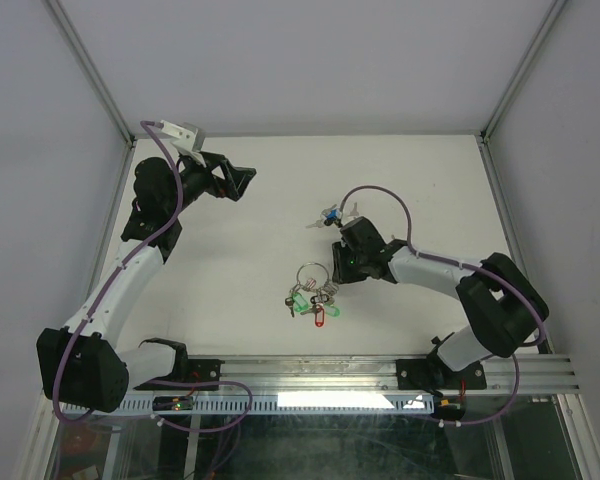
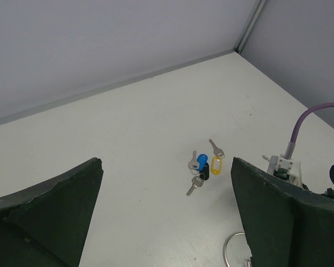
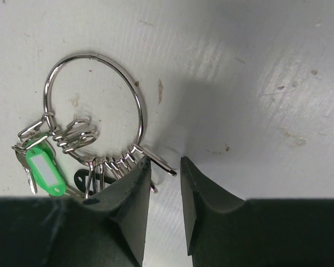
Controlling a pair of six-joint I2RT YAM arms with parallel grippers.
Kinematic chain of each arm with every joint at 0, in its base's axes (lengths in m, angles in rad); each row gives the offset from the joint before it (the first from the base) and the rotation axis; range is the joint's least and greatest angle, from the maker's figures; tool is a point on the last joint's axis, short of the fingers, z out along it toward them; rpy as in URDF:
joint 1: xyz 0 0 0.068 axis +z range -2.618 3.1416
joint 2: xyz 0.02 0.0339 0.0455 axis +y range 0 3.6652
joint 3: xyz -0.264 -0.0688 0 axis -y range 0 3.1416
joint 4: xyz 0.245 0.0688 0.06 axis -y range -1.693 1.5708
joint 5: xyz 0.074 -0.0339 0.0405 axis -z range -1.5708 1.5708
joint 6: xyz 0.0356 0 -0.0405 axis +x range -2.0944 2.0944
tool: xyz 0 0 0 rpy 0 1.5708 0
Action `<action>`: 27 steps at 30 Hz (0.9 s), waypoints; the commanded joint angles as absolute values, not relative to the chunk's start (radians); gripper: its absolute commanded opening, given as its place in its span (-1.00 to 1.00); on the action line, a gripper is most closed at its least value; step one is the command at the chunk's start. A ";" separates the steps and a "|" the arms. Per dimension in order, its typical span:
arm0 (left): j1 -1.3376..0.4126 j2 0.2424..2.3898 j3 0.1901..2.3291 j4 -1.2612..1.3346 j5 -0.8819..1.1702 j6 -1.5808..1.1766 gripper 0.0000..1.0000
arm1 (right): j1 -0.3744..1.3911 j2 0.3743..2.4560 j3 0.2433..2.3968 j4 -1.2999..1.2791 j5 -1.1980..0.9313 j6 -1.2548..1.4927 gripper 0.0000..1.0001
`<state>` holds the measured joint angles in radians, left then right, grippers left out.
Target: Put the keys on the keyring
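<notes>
With right fingers (image 3: 139, 181) narrowly parted at the keyring (image 3: 93, 54), grip impossible to tell, and left fingers (image 2: 83, 183) spread wide, empty, above the desk (image 2: 128, 139), facing the keys (image 2: 203, 164).

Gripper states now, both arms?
Left gripper: open wide, empty.
Right gripper: fingers nearly closed at the thin silver wire keyring's edge; a grip on it cannot be told.

Glossy metal keyring (image 3: 92, 54), matt scuffed table (image 3: 239, 55)
</notes>
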<state>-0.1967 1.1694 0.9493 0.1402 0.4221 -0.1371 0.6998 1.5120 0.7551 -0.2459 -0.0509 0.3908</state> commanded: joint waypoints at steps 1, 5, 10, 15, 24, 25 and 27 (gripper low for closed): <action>-0.199 1.163 0.964 0.169 0.442 -0.126 0.93 | 0.695 1.525 0.795 -0.209 -0.086 0.362 -0.41; -0.199 1.166 0.964 0.171 0.443 -0.128 0.93 | 0.695 1.531 0.792 -0.212 -0.103 0.357 -0.47; -0.199 1.166 0.964 0.171 0.443 -0.128 0.93 | 0.695 1.525 0.790 -0.224 -0.125 0.351 -0.55; -0.198 1.165 0.965 0.170 0.443 -0.127 0.93 | 0.695 1.508 0.784 -0.242 -0.129 0.346 -0.55; -0.199 1.166 0.964 0.173 0.445 -0.128 0.93 | 0.695 1.514 0.781 -0.257 -0.141 0.346 -0.50; -0.199 1.166 0.963 0.172 0.445 -0.128 0.93 | 0.695 1.515 0.781 -0.259 -0.142 0.345 -0.52; -0.198 1.167 0.963 0.173 0.446 -0.130 0.93 | 0.695 1.518 0.782 -0.263 -0.144 0.345 -0.59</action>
<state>-0.1967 1.1713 0.9489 0.1402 0.4229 -0.1375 0.6979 1.5253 0.7612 -0.2470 -0.1276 0.3603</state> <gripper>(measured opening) 0.965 0.233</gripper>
